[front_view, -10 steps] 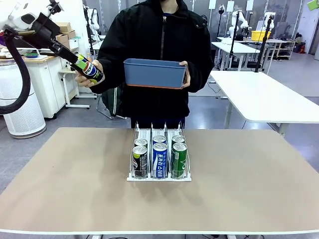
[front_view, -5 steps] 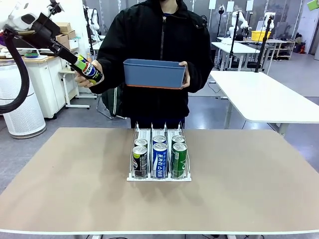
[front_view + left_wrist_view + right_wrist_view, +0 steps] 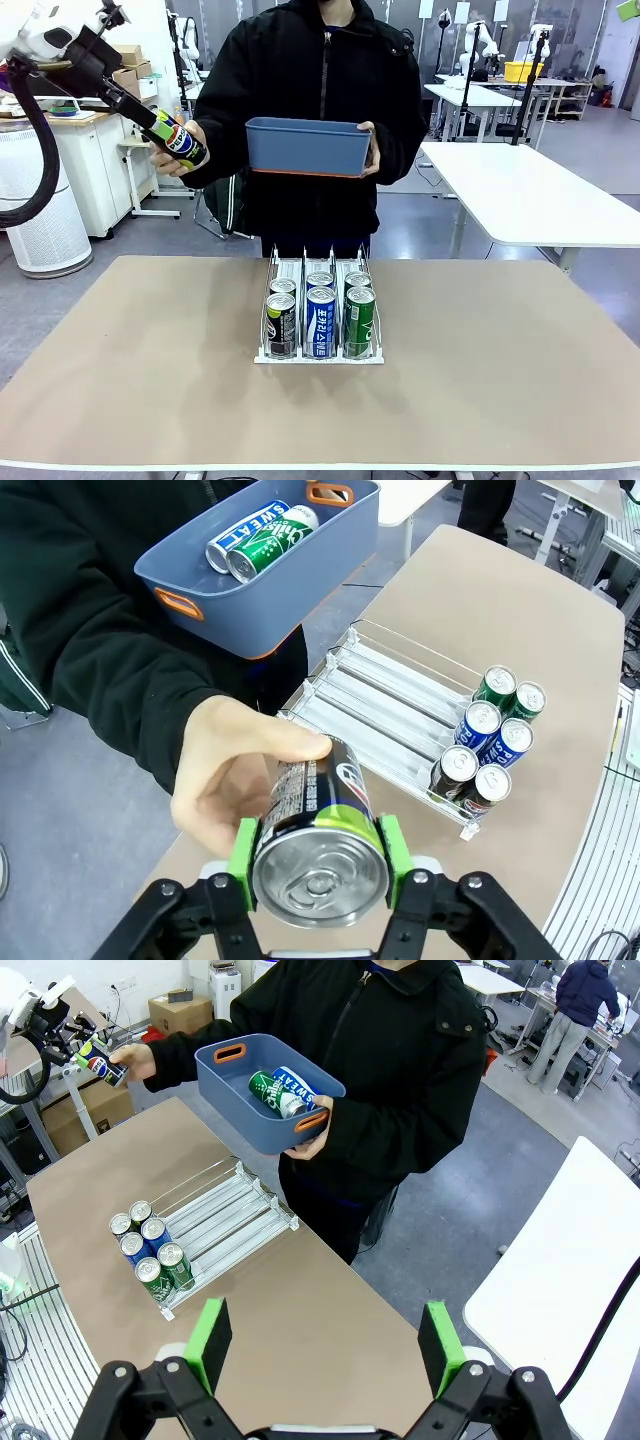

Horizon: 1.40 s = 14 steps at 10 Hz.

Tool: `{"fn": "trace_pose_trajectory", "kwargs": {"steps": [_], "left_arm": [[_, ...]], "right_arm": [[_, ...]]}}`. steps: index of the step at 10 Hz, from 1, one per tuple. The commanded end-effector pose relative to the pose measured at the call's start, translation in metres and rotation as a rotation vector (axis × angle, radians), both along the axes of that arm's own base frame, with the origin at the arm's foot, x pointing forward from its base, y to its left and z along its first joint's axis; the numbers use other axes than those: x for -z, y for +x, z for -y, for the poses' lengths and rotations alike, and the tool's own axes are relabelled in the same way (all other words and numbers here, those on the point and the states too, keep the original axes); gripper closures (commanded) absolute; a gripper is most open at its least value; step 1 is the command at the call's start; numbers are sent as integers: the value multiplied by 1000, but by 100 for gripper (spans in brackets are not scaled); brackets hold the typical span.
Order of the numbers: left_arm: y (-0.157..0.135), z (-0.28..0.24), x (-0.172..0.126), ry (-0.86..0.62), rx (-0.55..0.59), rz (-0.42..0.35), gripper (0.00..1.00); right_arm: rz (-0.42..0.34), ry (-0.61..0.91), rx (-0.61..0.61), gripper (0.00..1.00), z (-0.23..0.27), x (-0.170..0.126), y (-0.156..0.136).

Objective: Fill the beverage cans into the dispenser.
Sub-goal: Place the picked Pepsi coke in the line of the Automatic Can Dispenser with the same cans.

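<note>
While the dispenser [image 3: 320, 358] sits at the middle of the tan table [image 3: 150, 390], a person [image 3: 300, 80] in a black jacket stands just beyond its far end. One of the person's hands [image 3: 368, 150] holds a blue bin [image 3: 308, 148] high above that far end. In the right wrist view, two cans in the bin [image 3: 280, 1090] lie on their sides, one green and one blue-and-white.

The left gripper [image 3: 160, 128] is up beyond the dispenser's far-left corner, level with the bin. Its green pads are clamped on either side of a black can [image 3: 320, 870]. The person's other hand [image 3: 235, 780] wraps around the same can from the far side.

The right gripper [image 3: 325, 1345] hangs above the table beside the dispenser, well apart from it, with its jaws spread wide and nothing between them.

Six dispenser cans [image 3: 321, 322] stand upright at the rack's near end, two to a lane. The front row is black on the left, blue in the middle and green on the right. The back row seems to match, though it is mostly hidden. The far half of each lane is bare.
</note>
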<state>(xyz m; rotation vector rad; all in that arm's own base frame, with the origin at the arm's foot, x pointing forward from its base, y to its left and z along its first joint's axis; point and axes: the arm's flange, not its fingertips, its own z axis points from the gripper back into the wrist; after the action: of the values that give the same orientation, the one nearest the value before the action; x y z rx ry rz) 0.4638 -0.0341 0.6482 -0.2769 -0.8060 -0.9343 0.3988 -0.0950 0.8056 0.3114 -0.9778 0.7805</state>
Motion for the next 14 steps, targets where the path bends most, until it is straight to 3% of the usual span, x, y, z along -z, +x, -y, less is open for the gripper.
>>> {"fn": "trace_pose_trajectory", "kwargs": {"steps": [1,7,8,10,14], "left_arm": [[0,-3,0,-14,-5,-1,93],[0,-3,0,-14,-5,-1,93],[1,0,1,0,1,-3,42],[-14,2,-7,28,-15,-26,42],[-29,2,-11,32,-21,-1,42]], "right_arm": [[-1,2,-3,0,-1,1,-1],[-1,2,-3,0,-1,1,-1],[-1,2,-3,0,-1,1,-1],[-1,2,-3,0,-1,1,-1],[-1,2,-3,0,-1,1,-1]]}}
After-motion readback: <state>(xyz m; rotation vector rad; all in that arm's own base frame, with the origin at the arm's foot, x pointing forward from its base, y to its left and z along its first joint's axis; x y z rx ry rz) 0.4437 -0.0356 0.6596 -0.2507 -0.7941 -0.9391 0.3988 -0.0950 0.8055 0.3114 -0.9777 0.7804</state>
